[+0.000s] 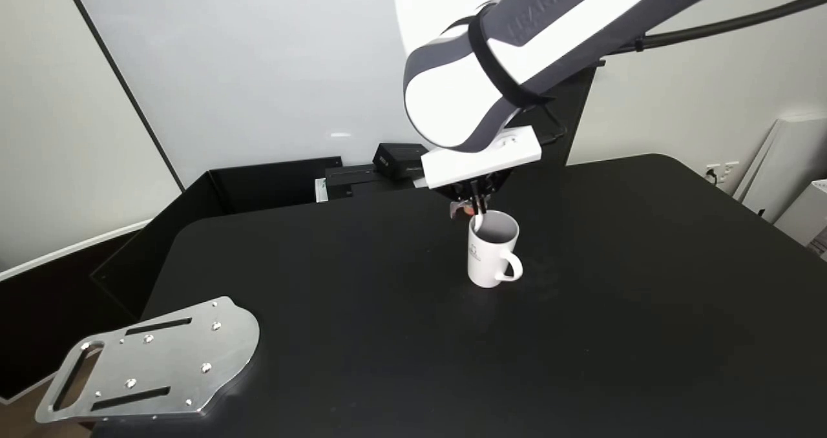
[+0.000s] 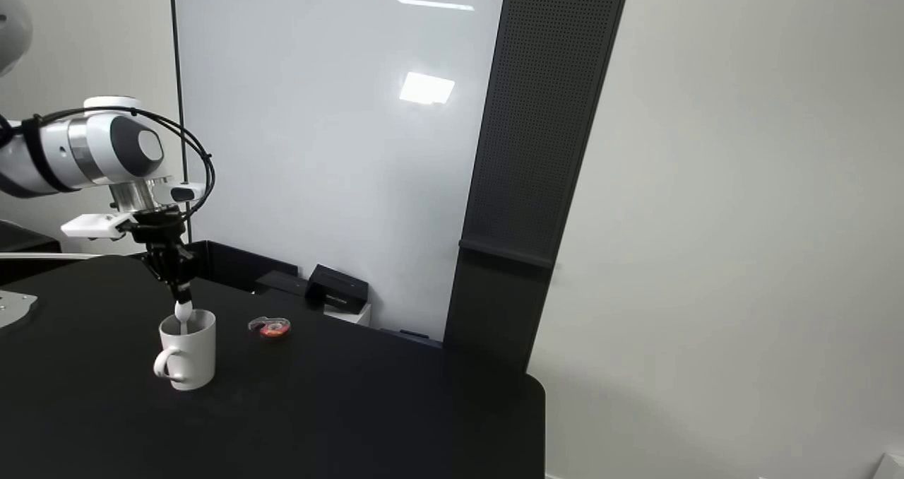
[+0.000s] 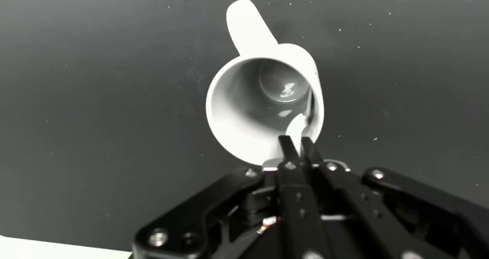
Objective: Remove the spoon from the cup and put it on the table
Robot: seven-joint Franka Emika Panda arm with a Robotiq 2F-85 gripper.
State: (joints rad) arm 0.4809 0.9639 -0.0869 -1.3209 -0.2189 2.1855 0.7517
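The white cup stands upright on the black table, and also shows in an exterior view and the wrist view. The white spoon stands in the cup, bowl up and stem down inside; it leans at the rim. My gripper points down at the cup's rim. In the wrist view its fingertips are close together on both sides of the spoon bowl, with the spoon filling the narrow gap. The upper end of the bowl is hidden between the fingers.
A small clear tape dispenser with a red-orange roll lies on the table behind the cup. A grey metal plate with holes lies at the table's edge. A black box stands beyond the table's back edge, before a white board.
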